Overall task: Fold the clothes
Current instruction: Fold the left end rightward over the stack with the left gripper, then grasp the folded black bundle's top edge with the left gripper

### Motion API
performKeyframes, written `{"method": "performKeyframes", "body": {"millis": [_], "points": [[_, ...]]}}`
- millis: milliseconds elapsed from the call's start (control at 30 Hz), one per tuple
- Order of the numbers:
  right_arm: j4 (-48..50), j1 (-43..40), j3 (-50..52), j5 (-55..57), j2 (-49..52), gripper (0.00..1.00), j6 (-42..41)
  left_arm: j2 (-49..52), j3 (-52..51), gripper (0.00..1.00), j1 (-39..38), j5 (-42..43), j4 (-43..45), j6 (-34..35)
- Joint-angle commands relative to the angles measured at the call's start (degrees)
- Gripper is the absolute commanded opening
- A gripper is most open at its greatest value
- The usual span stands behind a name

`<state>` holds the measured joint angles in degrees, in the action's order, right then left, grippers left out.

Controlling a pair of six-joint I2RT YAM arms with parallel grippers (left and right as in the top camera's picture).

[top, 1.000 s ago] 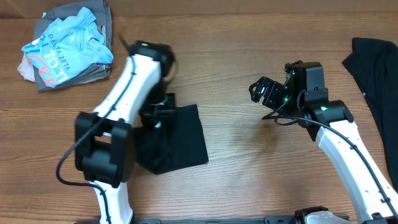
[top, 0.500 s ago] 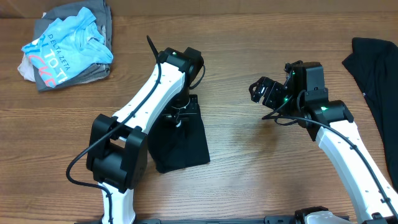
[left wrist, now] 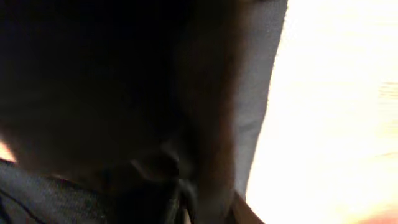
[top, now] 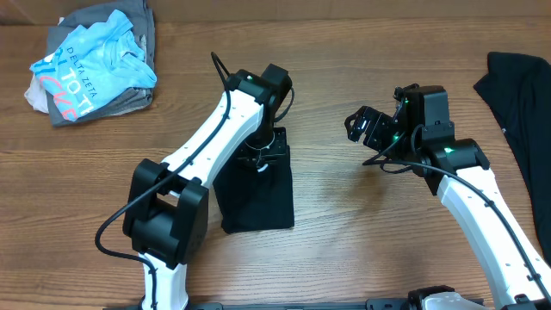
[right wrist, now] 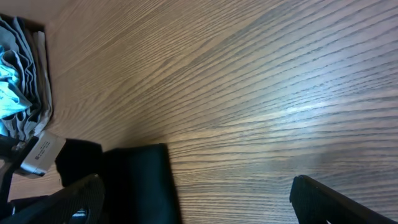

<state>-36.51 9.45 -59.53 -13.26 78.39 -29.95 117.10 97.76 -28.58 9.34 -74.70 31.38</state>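
The folded black T-shirt [top: 258,198] lies as a compact rectangle on the wooden table, left of centre. My left gripper [top: 263,158] points down onto its far edge, touching the cloth. The left wrist view is dark and blurred, filled with black fabric [left wrist: 93,74], so its jaws cannot be made out. My right gripper [top: 360,126] hovers right of the shirt, well apart from it. It is wide open and empty. In the right wrist view, the shirt [right wrist: 140,180] shows at the lower left.
A pile of clothes [top: 90,60], light blue and grey, sits at the far left corner and shows in the right wrist view as the pile [right wrist: 18,81]. Another black garment [top: 516,95] lies spread at the right edge. Bare wood [top: 336,224] lies between the arms.
My left arm has swung to the right, and the folded shirt has shifted right with it and now lies squarer. The right arm has not moved.
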Motion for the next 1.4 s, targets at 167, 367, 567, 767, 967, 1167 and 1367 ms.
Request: {"method": "performKeyframes", "body": {"millis": [167, 367, 567, 767, 967, 1167, 1367], "points": [[0.4, -0.2, -0.1, 0.3, 0.3, 1.0, -0.1, -0.4, -0.6, 0.33, -4.7, 0.8, 3.5, 5.2], [0.4, -0.2, -0.1, 0.3, 0.3, 1.0, 0.0, -0.4, -2.2, 0.27, -9.3, -1.9, 6.9, 9.2], [0.4, -0.2, -0.1, 0.3, 0.3, 1.0, 0.0, -0.5, -1.0, 0.17, -10.7, -3.8, 6.2, 7.2], [0.4, -0.2, -0.1, 0.3, 0.3, 1.0, 0.0, -0.7, 9.5, 0.19, -4.2, -10.1, -5.8, 5.4], [0.4, -0.2, -0.1, 0.3, 0.3, 1.0, 0.0, -0.7, 20.2, 0.43, 7.8, -9.7, -15.2, -3.4], [0.5, -0.2, -0.1, 0.3, 0.3, 1.0, 0.0, -0.6, 15.7, 0.68, 19.5, -0.7, -18.4, -11.7], [0.6, -0.2, -0.1, 0.1, 0.3, 1.0, 0.0, -0.6, 1.7, 0.72, 23.0, 11.5, -10.7, -20.2]]}}
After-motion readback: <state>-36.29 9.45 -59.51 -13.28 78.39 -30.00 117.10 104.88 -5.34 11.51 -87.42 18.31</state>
